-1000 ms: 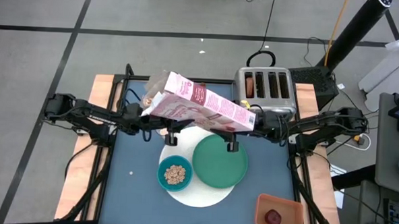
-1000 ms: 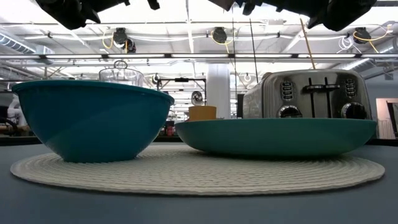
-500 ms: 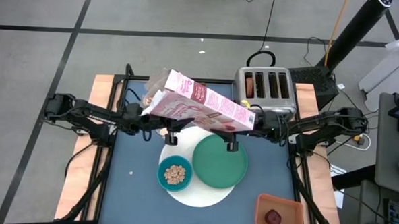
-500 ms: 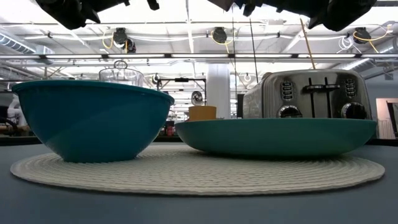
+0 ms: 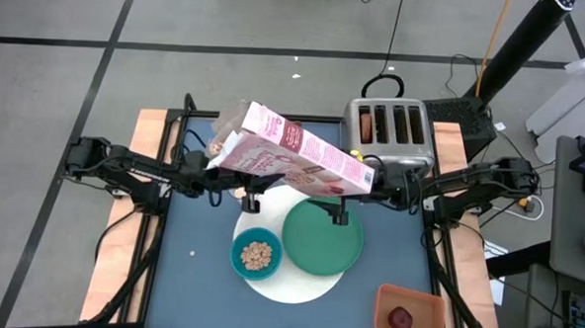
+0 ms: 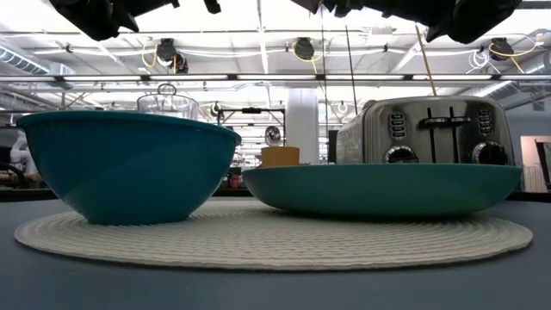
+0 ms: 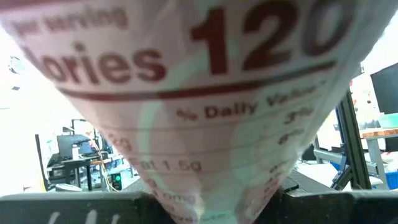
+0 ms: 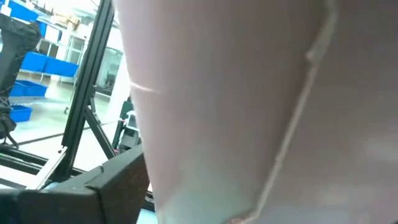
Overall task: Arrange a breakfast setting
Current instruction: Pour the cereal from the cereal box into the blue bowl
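Note:
A pink cereal box (image 5: 293,156) hangs tilted over the table's far middle. Its open flap end is toward the left and its closed end toward the right. My left gripper (image 5: 240,188) is shut on it near the open end. My right gripper (image 5: 342,198) is opening on it near the closed end. A teal bowl (image 5: 257,253) holding cereal and a green plate (image 5: 321,236) rest on the round white mat (image 5: 297,285). The milk glass (image 6: 168,103) and orange cup (image 6: 280,156) show behind them in the low view. The spoon and ring bread are out of view. My left gripper holds the cereal box near its open end, on the side with the nutrition panel (image 7: 205,124); the box itself hides the fingers' contact. The box is lifted clear and tilted. My right gripper is letting go of the box near its closed end (image 8: 261,112), coming from the table's right; the box hides the fingers.
A silver four-slot toaster (image 5: 388,129) stands at the far right, just behind the box's closed end. An orange tray (image 5: 417,300) with a dark-red fruit (image 5: 400,318) sits at the near right. Bare blue table lies at the left and near left.

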Available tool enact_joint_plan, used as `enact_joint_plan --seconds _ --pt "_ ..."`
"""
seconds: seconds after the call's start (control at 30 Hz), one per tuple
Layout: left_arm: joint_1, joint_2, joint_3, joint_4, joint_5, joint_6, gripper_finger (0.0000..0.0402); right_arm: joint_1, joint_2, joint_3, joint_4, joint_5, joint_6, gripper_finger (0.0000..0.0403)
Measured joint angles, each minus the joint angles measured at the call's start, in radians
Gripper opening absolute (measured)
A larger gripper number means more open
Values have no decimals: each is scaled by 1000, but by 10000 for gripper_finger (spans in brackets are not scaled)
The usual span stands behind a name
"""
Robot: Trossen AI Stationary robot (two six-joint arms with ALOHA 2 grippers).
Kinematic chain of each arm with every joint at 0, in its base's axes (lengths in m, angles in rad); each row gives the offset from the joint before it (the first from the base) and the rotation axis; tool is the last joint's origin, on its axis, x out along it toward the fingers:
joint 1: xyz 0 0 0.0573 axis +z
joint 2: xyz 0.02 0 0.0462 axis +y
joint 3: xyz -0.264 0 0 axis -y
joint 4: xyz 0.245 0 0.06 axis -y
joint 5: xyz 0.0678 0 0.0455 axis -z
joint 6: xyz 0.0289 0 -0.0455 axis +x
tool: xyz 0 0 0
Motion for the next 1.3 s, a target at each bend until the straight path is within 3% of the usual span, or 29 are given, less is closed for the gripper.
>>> enact_joint_plan --seconds 0.33,0.57,0.97,1.3 --pt "0 -3 0 -2 -3 -1 119 1 -15 0 -32 37 6 398" --pt "2 -27 0 -19 -13 -21 119 1 -110 0 -258 215 9 398" --pt "-1 -92 0 -9 -21 -20 119 0 -259 0 -525 244 82 397" --pt "-1 -352 0 -341 -111 34 119 0 -318 0 -613 241 80 396"
